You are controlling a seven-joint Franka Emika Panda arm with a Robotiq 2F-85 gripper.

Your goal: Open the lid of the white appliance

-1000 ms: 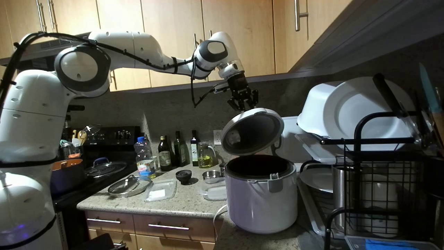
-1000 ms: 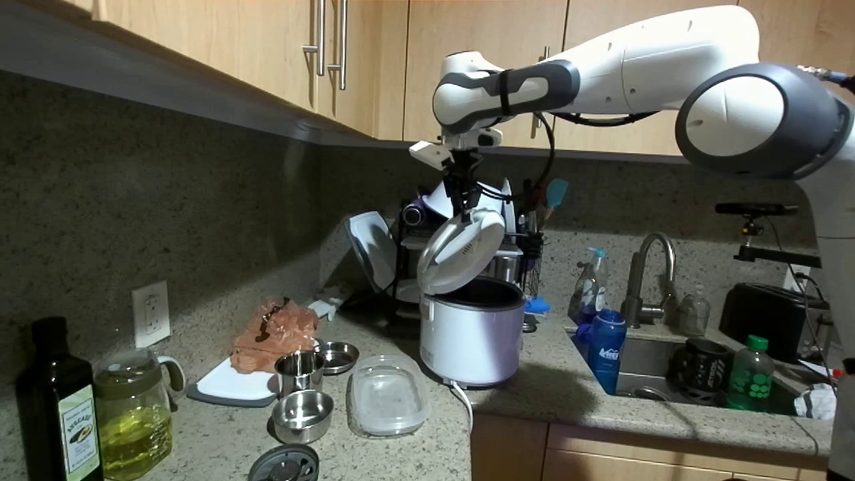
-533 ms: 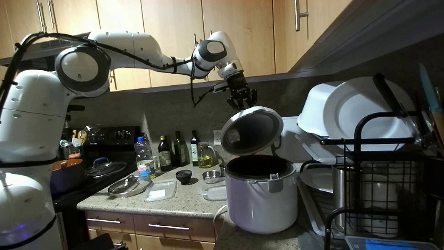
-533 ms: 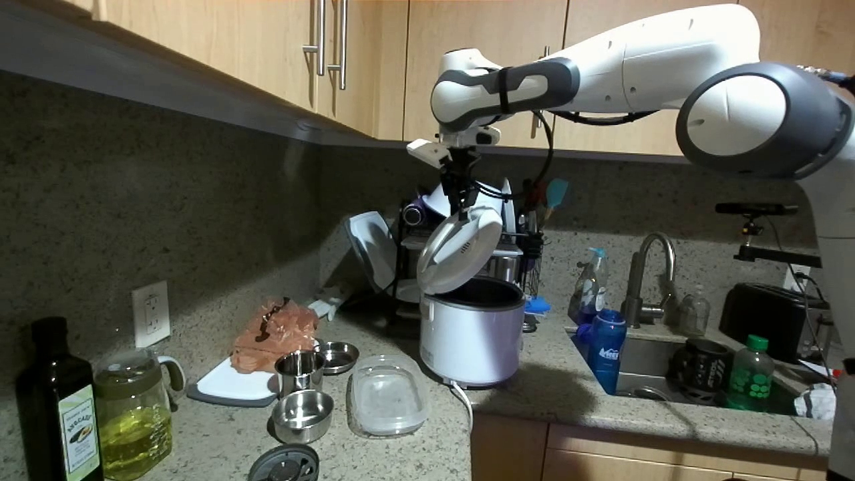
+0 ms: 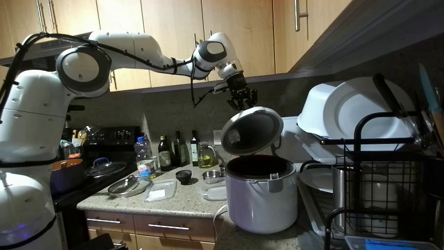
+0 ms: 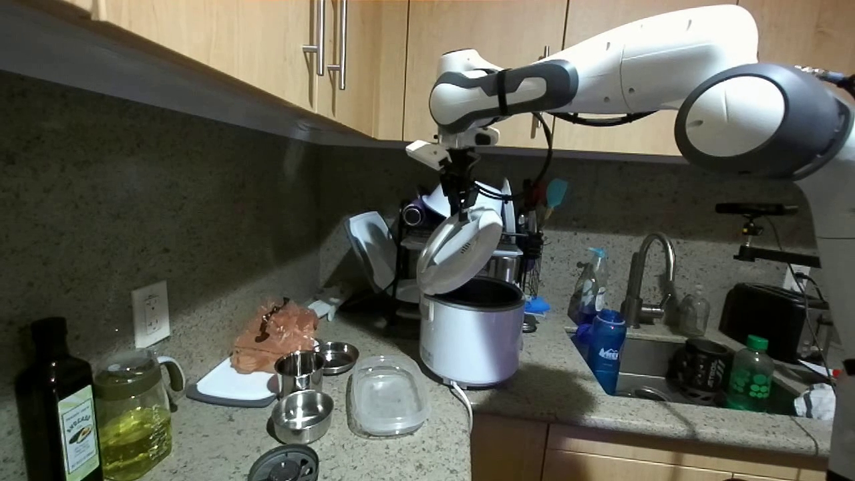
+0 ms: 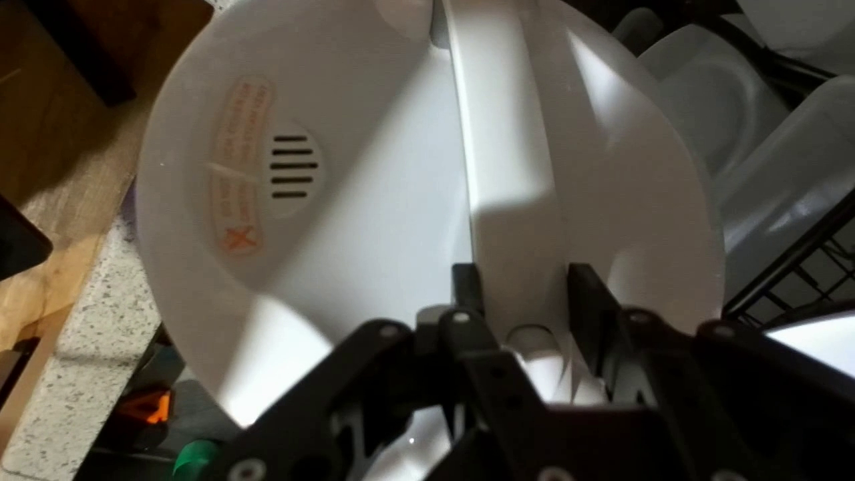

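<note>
In the wrist view, a broad white handle bar (image 7: pixel 511 153) is seen running over a round white lid (image 7: pixel 374 200), and its lower end there is straddled by a black two-fingered gripper (image 7: pixel 524 284). The gripper's fingers are spread only to the width of the bar, one set flush along each side, and the bar is held between them. Five dark vent slots (image 7: pixel 294 165) are set in the lid beside a label printed in orange (image 7: pixel 239 167).

In an exterior view, the lid is seen steeply tilted above a white cylindrical appliance (image 5: pixel 262 205), its dark grey inner face turned outward. The appliance is stood upright on a speckled stone counter (image 5: pixel 187 199), just beside a black metal dish rack (image 5: pixel 381 156) in which a round white plate (image 5: pixel 360 107) is propped.

In an exterior view, the gripper is pointed down at the lid's raised part. A rectangular clear plastic container (image 6: pixel 389 394) is placed just beside the appliance, with a round stainless steel bowl (image 6: pixel 302 415) near it.
</note>
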